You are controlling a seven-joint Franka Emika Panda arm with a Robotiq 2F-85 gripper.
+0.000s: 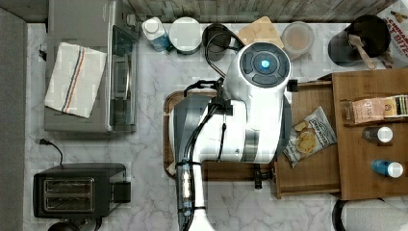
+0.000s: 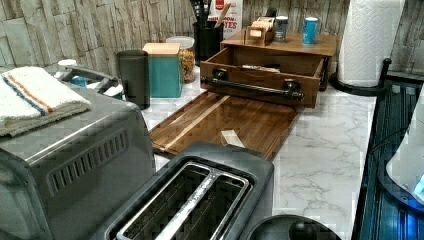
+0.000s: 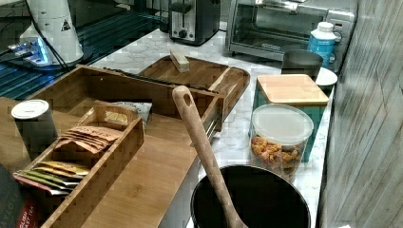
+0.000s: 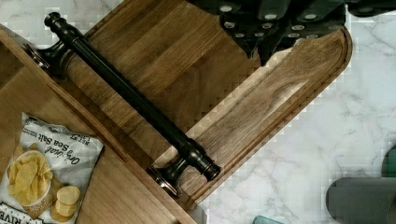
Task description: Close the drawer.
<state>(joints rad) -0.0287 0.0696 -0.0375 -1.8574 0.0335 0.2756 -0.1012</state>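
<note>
Handle [image 4: 130, 100] right under the wrist camera: a dark bar on the front of the drawer [image 2: 260, 72], which stands pulled out from under the cabinet top [image 1: 365, 144], over the tray [image 2: 225, 122]. Chips [image 1: 308, 137] lie inside the drawer. Arm [image 1: 240, 120] hangs above the tray; gripper [image 4: 280, 28] above the wood, fingers' spread unclear.

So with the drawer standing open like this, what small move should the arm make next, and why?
Probably lower the gripper toward the drawer's dark bar handle to push on the front panel. The drawer is pulled out with a chip bag inside, and the gripper sits above the walnut tray, in front of the handle, not touching it.
</note>
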